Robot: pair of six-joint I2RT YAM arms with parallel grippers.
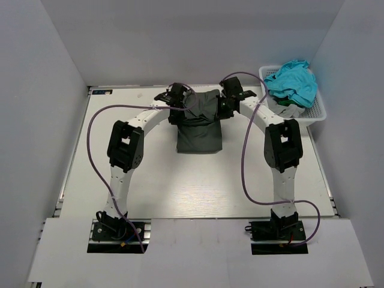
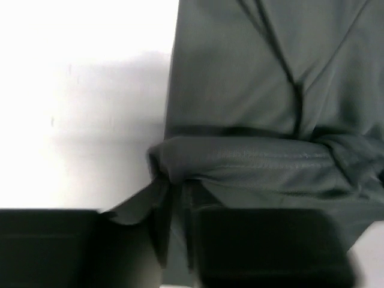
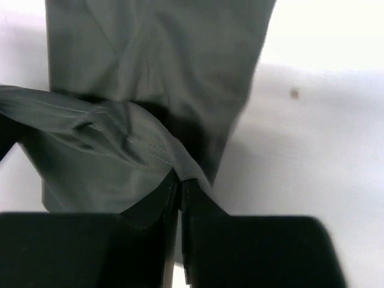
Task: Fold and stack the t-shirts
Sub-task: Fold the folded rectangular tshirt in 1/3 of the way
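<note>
Two arms reach to the far side of the white table [image 1: 180,186], where the dark t-shirt [image 1: 200,135] lies partly folded between them. At the far right a white basket [image 1: 320,113] holds a turquoise t-shirt [image 1: 293,81]. Purple cables [image 1: 245,150] loop beside the arms.

From the left wrist, the left gripper [image 2: 177,210] stands narrow with a bunched hem in its slot; whether it pinches, I cannot tell.

From the right wrist, the right gripper [image 3: 180,183] is clamped on a raised fold of the same shirt.
</note>
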